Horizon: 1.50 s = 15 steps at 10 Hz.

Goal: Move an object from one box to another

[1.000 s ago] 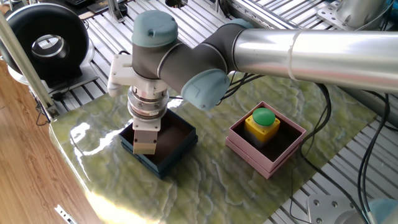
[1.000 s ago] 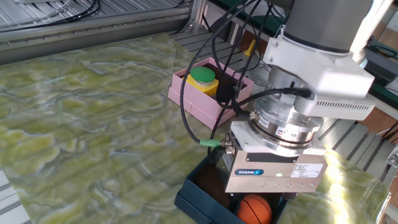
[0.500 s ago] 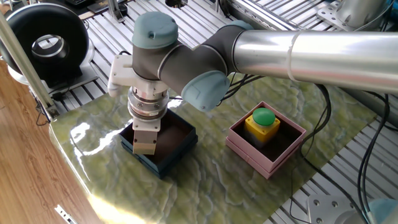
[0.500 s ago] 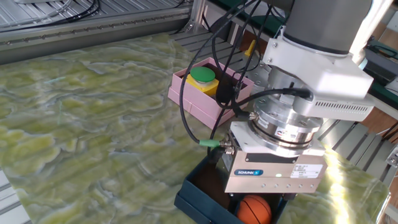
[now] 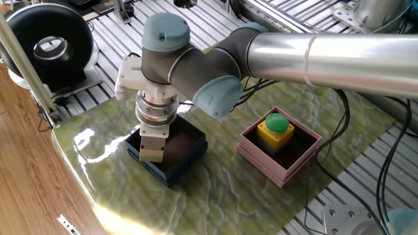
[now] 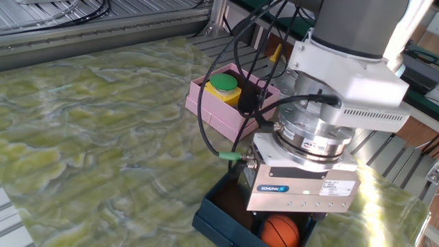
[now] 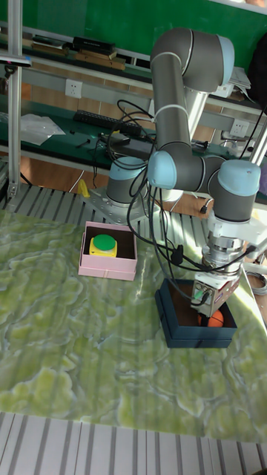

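The dark navy-blue box point(image 5: 175, 173) point(image 6: 214, 218) point(image 7: 180, 332) sits near the table's edge. My gripper point(image 5: 152, 156) point(image 6: 281, 219) point(image 7: 213, 315) reaches straight down into it. An orange ball point(image 6: 280, 231) point(image 7: 216, 320) lies right under the gripper body, inside this box. The body hides the fingers, so their grip on the ball is unclear. The pale pink box point(image 5: 260, 156) point(image 6: 206, 104) point(image 7: 104, 269) stands apart from it and holds a yellow block with a green round top point(image 5: 276, 127) point(image 6: 223, 85) point(image 7: 103, 244).
Black cables point(image 6: 219, 116) hang from the wrist between the two boxes. A black round device point(image 5: 46, 46) stands off the mat at the back left. Slatted metal table point(image 5: 366, 189) surrounds the green marbled mat point(image 6: 89, 123).
The arm and gripper body have shifted by a few pixels, slightly upward in the other fixed view. The ball and both boxes look unmoved.
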Tool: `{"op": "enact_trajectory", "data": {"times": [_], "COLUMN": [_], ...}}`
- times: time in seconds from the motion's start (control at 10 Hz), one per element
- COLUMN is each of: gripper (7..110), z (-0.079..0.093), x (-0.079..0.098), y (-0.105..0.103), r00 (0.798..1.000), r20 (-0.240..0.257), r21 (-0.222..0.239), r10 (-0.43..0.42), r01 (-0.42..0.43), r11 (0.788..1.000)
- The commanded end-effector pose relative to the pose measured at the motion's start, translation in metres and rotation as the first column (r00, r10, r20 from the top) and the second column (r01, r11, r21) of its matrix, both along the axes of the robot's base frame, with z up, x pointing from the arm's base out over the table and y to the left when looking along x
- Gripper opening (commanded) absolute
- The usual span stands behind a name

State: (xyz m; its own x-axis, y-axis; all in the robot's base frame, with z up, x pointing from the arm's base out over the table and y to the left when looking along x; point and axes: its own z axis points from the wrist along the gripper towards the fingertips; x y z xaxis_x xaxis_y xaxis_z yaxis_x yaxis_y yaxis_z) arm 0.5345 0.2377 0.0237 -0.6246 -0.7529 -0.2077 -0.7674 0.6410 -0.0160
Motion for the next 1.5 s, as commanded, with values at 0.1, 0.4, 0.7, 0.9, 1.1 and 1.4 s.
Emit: {"op": "enact_trajectory", "data": {"times": [0.1,0.4,0.7,0.9,1.1,1.4], "gripper": [7,7,7,7,7,7], "z": [0.003,0.014,0.018,0.015,0.01,0.01], "x": [0.0,-0.008,-0.009,-0.007,-0.002,-0.009], "y": [0.006,0.006,0.001,0.001,0.0,0.01], "r00": [0.999,0.996,0.995,0.995,0.997,0.998], "r20": [-0.005,-0.036,-0.045,-0.041,-0.017,-0.044], "r21": [0.043,0.047,0.041,0.041,0.028,0.055], "r10": [-0.046,-0.081,-0.09,-0.094,-0.069,-0.034], "r01": [0.047,0.082,0.092,0.095,0.069,0.036], "r11": [0.998,0.996,0.995,0.995,0.997,0.998]}}
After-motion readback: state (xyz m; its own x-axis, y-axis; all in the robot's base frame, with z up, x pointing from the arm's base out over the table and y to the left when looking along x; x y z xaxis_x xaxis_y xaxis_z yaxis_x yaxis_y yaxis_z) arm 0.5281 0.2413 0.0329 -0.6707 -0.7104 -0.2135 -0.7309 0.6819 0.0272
